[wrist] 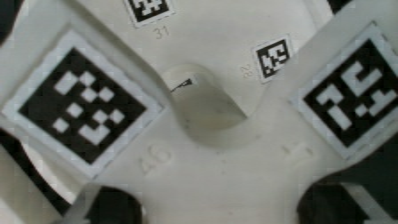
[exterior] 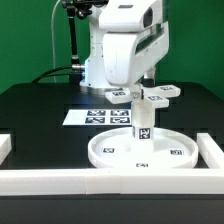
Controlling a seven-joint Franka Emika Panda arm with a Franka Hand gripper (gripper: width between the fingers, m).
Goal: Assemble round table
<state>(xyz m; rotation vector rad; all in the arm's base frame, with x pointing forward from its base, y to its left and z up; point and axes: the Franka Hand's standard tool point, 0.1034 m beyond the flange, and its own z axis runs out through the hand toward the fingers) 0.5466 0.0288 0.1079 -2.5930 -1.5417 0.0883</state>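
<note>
Black tabletop lay beneath the gripper, which hung right over a white plastic cross-shaped piece atop a short white cylindrical post standing upright in a large rimmed white round disc below; its fingers pinched the cross.

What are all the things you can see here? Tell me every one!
large rimmed white plastic round disc: one, white, on the table by the front wall.
short white plastic cylindrical post: one, white, upright on the disc.
white plastic cross-shaped piece: one, white with black tags, at the post's top.
marker board: one, white with black tags, flat behind the disc.
white rectangular border wall: one, white, along the table's edges.
black table: one, black, under everything.
white robot arm: one, white, behind the disc.
tool: one, just above the cross-shaped piece; gripping it.
</note>
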